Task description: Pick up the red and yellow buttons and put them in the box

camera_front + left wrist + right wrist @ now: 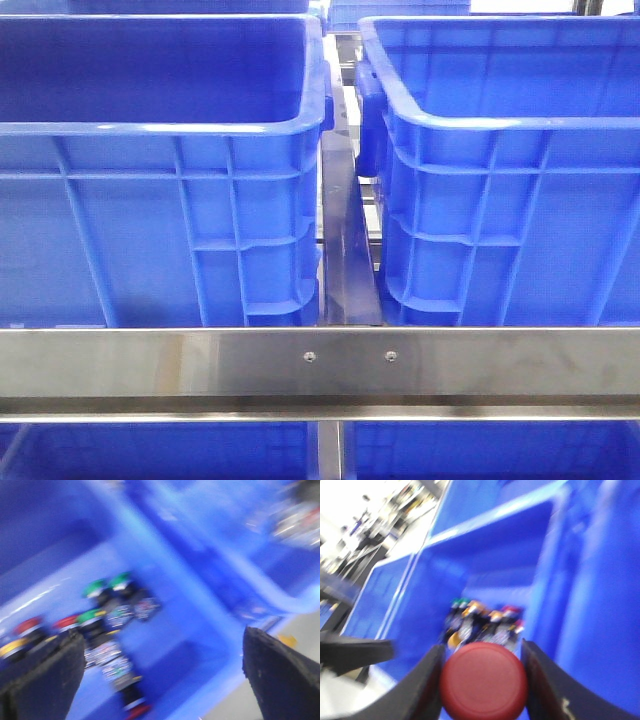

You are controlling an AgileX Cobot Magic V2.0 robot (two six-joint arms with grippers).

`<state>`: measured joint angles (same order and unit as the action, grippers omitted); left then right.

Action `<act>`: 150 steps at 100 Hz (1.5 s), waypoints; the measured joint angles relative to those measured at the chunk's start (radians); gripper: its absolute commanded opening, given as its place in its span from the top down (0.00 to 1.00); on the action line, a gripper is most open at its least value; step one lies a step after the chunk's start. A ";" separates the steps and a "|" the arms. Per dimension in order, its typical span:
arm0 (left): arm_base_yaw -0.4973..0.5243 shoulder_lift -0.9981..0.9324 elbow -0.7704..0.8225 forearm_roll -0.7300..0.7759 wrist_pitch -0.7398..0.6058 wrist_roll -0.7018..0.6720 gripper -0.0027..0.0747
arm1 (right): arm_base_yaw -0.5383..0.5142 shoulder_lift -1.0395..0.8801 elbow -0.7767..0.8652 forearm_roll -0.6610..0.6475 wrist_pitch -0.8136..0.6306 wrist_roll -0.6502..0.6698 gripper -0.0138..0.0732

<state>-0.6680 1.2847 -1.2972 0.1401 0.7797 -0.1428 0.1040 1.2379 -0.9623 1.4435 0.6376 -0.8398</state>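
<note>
- Red button (484, 680) clamped between right gripper (483, 677) fingers (426, 680), flat top facing the wrist camera, above a blue crate (485, 565).
- Below it, on that crate's floor: blurred pile of buttons (482, 620) with green, yellow and red caps.
- Left gripper (162, 672) wide open, nothing between its pads (42, 677).
- Under it, blurred crate floor (165, 625) with green (93, 587), red (27, 625) and yellow-capped buttons.
- Front view: two blue crates (160, 190) side by side behind a steel rail (320, 365); no arms visible.
</note>
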 measured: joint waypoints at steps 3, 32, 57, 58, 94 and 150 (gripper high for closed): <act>0.031 -0.014 0.009 0.000 -0.002 -0.002 0.19 | -0.015 -0.002 0.000 0.000 0.000 0.000 0.69; 0.323 -0.174 0.162 -0.005 -0.020 -0.043 0.19 | -0.074 -0.006 0.000 -0.010 0.000 -0.029 0.69; 0.502 -0.371 0.338 -0.005 -0.051 -0.052 0.30 | -0.074 -0.006 0.000 -0.015 -0.022 -0.077 0.69; 0.505 -0.377 0.348 -0.005 -0.051 -0.054 0.31 | -0.074 -0.006 0.000 -0.015 -0.024 -0.080 0.69; 0.532 -0.624 0.503 -0.005 -0.103 -0.054 0.94 | -0.074 -0.004 0.000 -0.012 -0.219 -0.218 0.69; 0.532 -0.645 0.507 -0.005 -0.112 -0.054 0.99 | -0.074 0.312 -0.100 0.021 -0.576 -0.541 0.69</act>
<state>-0.1356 0.6398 -0.7900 0.1349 0.6682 -0.1966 0.0302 1.5499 -1.0621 1.4649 0.0611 -1.3810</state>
